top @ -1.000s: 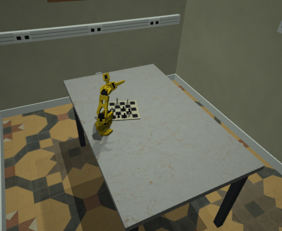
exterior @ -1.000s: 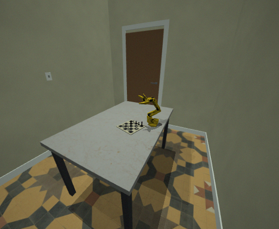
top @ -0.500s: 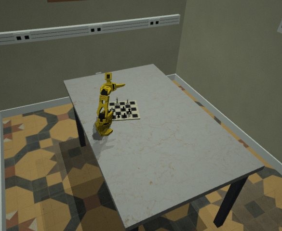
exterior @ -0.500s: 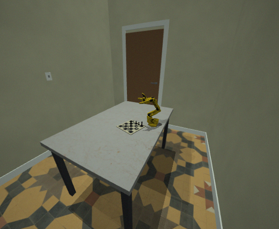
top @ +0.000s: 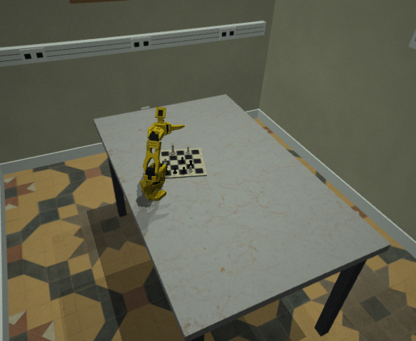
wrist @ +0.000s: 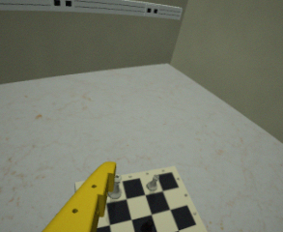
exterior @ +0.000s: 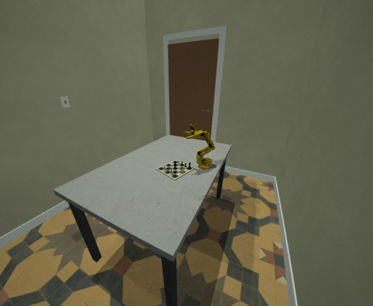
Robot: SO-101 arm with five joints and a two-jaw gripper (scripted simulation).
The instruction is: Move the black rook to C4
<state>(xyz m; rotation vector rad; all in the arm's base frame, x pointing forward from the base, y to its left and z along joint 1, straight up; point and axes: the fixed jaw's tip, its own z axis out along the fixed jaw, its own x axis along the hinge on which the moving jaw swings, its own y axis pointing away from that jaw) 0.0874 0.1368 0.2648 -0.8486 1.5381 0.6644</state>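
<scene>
The small chessboard point(top: 198, 175) point(exterior: 174, 178) point(wrist: 142, 174) lies on the table just in front of the yellow arm's base. Several black pieces stand on it, among them one point(top: 182, 160) and another point(top: 190, 163) near the middle. They are too small for me to tell which is the rook. Two white pieces point(top: 172, 148) point(top: 188, 149) stand on the far row; they also show in the wrist view point(wrist: 115, 186) point(wrist: 153, 183). My gripper point(top: 178, 127) point(exterior: 188, 131) is open and empty. It hangs high above the near left part of the board, pointing level over it. In the wrist view only one yellow jaw point(wrist: 95, 198) shows.
The grey marble table point(top: 237, 205) point(exterior: 130, 197) stretches far beyond the board. The arm's base point(top: 152, 190) point(exterior: 203, 162) stands near the table's edge. A wall with a socket strip lies behind; a door point(exterior: 192, 85) is beyond the arm.
</scene>
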